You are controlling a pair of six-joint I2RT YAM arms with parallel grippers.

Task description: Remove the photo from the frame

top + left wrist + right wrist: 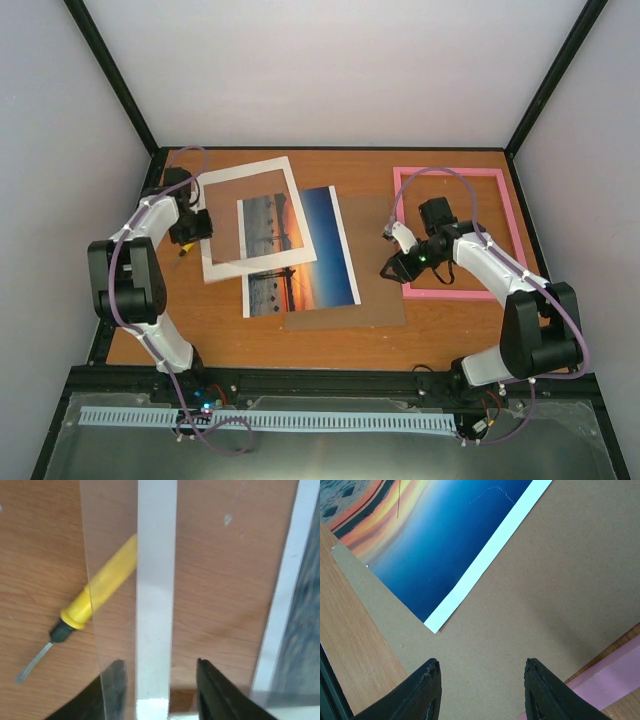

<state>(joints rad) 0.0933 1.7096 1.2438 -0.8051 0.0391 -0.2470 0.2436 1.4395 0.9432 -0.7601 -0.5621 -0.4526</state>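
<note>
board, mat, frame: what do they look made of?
Board: matte brown, fine even grain, no sheen; probably cardboard or fibreboard.
Mat: flat, thin white strip; likely paper card.
Frame: smooth, uniform pink; plastic or painted wood, cannot tell which.

One large thin pink rectangular frame (460,294); one rectangular paper print of an orange sunset over blue water (325,250); one white paper mat with a rectangular opening (250,270); one plain brown backing board (375,290); one clear transparent sheet (115,555); one small tool with a yellow handle and a thin metal blade (102,592); one wood-grain table (400,335); two white and black robot arms, the left arm (150,215) and the right arm (490,262); two black two-finger grippers, the left gripper (159,670) and the right gripper (482,667).
</note>
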